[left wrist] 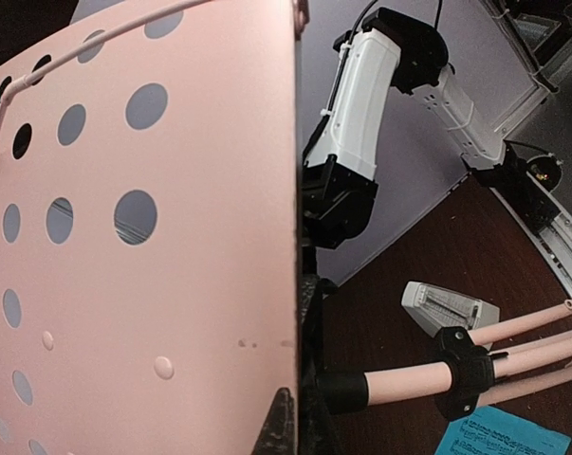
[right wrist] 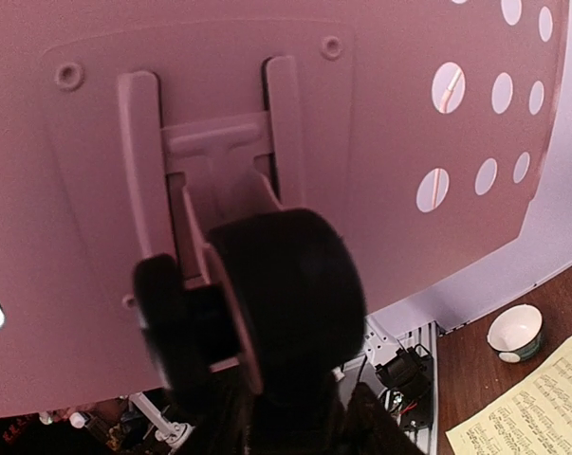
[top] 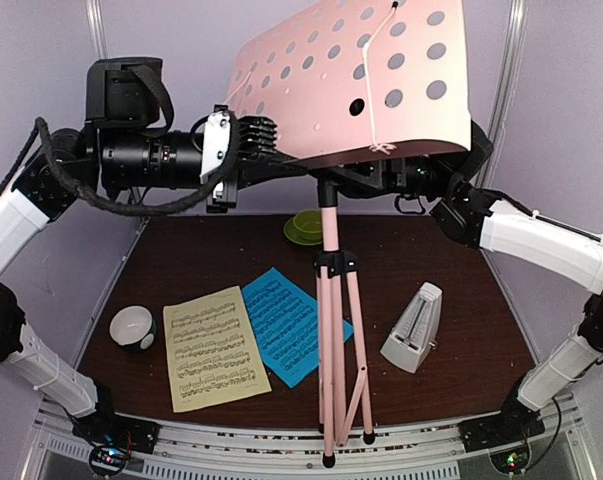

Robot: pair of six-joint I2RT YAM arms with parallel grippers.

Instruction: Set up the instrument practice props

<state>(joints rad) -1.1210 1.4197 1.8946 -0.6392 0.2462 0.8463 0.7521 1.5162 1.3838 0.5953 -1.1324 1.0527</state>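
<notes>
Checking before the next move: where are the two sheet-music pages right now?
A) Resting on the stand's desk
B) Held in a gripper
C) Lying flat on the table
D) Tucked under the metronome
C: the pale-yellow page and the blue page both lie flat on the table at the foot of the pink music stand, whose punched desk carries no paper.

Soft even light; pink music stand blurred close-up.

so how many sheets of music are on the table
2. The yellow sheet lies near the table's front left; the blue sheet lies to its right, by the stand's legs. The stand's top may hide more.
</notes>
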